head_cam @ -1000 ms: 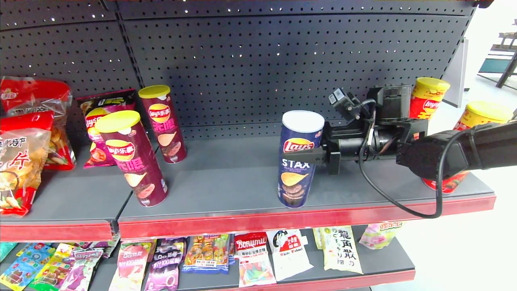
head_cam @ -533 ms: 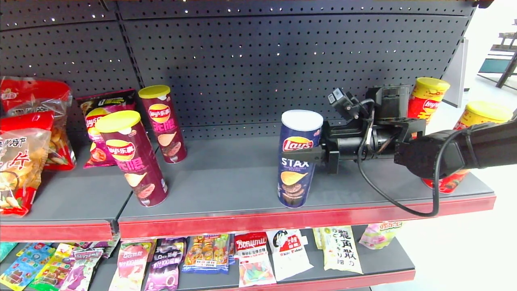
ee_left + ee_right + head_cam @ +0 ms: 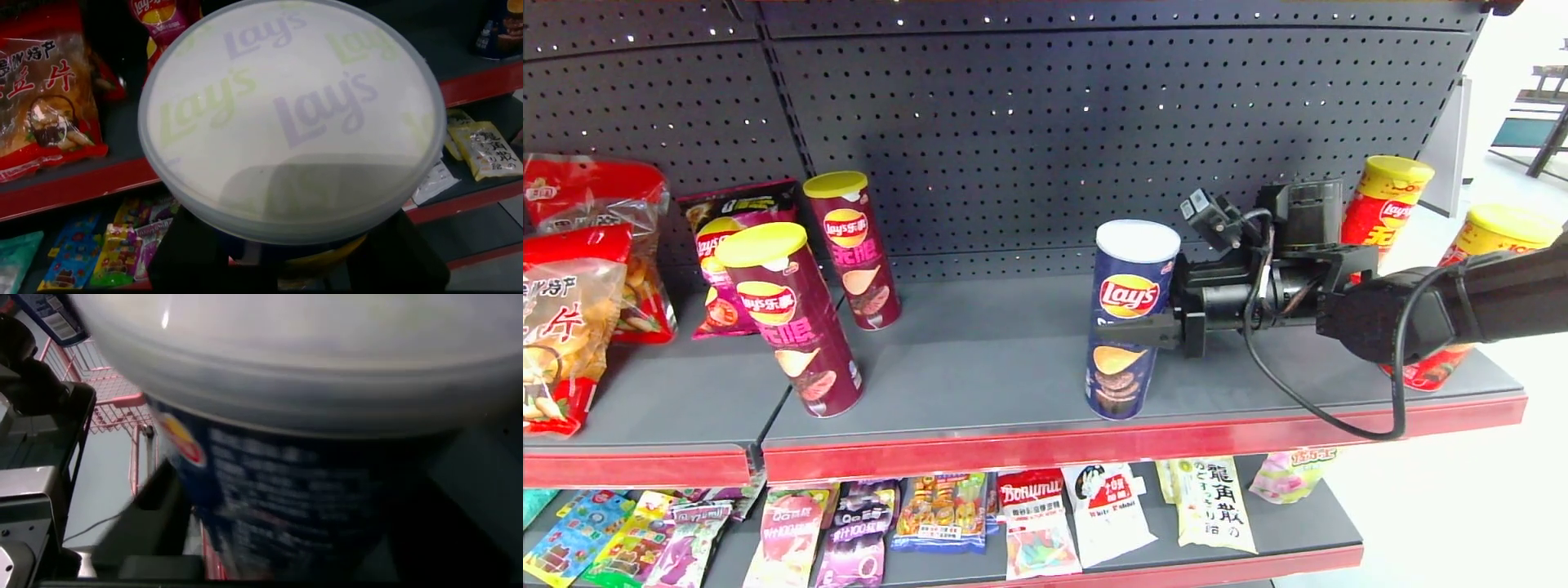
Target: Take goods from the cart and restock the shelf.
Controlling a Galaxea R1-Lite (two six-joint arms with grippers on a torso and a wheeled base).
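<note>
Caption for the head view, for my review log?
Right gripper releases a blue chip can standing near the grey shelf's red front edge.

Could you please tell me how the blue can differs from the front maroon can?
The blue can has a white lid; the front maroon can a yellow one. The right gripper is releasing the blue can; the maroon can stands free. The blue can is right of centre, the maroon can farther left. Both are tall tubes near the shelf edge.
</note>
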